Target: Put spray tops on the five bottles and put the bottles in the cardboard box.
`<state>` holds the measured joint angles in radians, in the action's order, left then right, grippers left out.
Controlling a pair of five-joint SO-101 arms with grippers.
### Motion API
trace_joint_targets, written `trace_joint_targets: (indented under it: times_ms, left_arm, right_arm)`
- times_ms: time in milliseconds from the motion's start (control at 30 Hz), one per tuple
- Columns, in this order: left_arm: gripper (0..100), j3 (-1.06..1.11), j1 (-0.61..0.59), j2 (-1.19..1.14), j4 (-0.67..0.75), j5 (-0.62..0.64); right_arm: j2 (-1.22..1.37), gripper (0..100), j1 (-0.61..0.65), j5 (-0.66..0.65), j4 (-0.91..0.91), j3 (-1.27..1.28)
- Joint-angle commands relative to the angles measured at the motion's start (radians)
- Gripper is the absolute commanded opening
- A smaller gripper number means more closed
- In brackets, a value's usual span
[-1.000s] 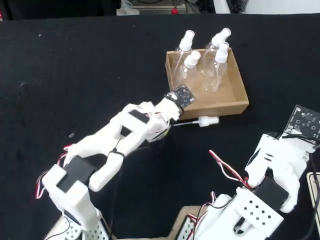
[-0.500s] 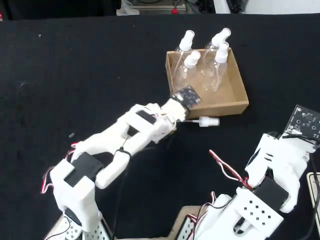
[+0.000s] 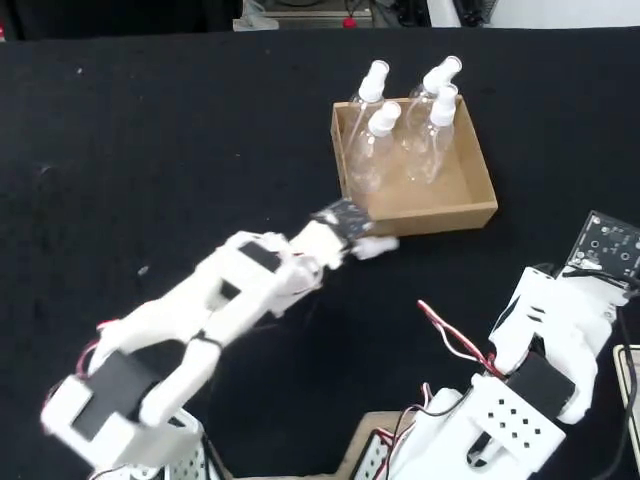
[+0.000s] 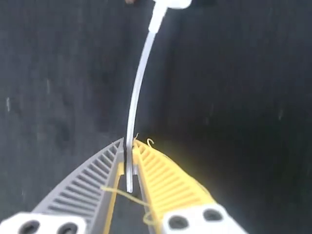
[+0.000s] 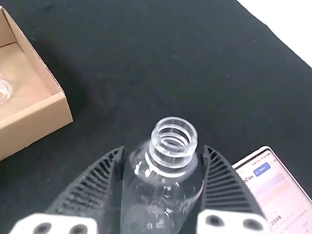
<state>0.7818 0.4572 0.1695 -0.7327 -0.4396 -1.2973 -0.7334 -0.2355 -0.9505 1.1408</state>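
My left end effector [image 4: 127,147] is pinched tight on the dip tube of the spray top [image 4: 139,83], whose head is just beside the cardboard box [image 3: 440,217]. My right end effector [image 5: 162,153] clamps an uncapped bottle [image 5: 171,139]. Four capped bottles [image 3: 375,150] sit in the box.

This looks like a robotics lab bench. A table [image 3: 150,120] draped in black cloth carries two white plastic arms, left [image 3: 220,300] and right [image 3: 540,370], with bare red-and-white wires [image 3: 450,338] and an exposed circuit board [image 3: 610,245]. Clutter [image 3: 300,12] lines the far edge, and a phone [image 5: 273,185] lies near right.
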Motion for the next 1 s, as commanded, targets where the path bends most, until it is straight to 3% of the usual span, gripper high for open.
trace_joint_targets:
  times_ms: [0,167,367,567,633,767,967]
  left_arm:
    - [3,0.039,-0.082,0.144,-0.190,-0.149]
    - [3,0.091,-0.274,0.281,-0.419,-0.371]
    - [4,0.090,-0.473,0.347,-0.534,-0.476]
    - [25,0.082,-0.564,0.356,-0.634,-0.588]
    - [27,0.053,-0.587,0.358,-0.643,-0.606]
    - [27,-0.051,-0.555,0.358,-0.684,-0.600]
    - [27,-0.119,-0.283,0.347,-0.618,-0.388]
  right_arm:
    - [-0.028,15.5,-0.011,-0.003,0.031,-0.012]
    - [-0.028,15.5,-0.011,-0.005,0.029,-0.012]
    - [-0.028,15.5,-0.009,-0.002,0.029,-0.012]
    - [-0.028,15.5,-0.009,-0.002,0.029,-0.012]
    - [-0.028,15.5,-0.009,-0.002,0.029,-0.010]
    - [-0.028,15.5,-0.009,-0.002,0.029,-0.007]
    - [-0.028,15.5,-0.009,0.000,0.029,-0.008]
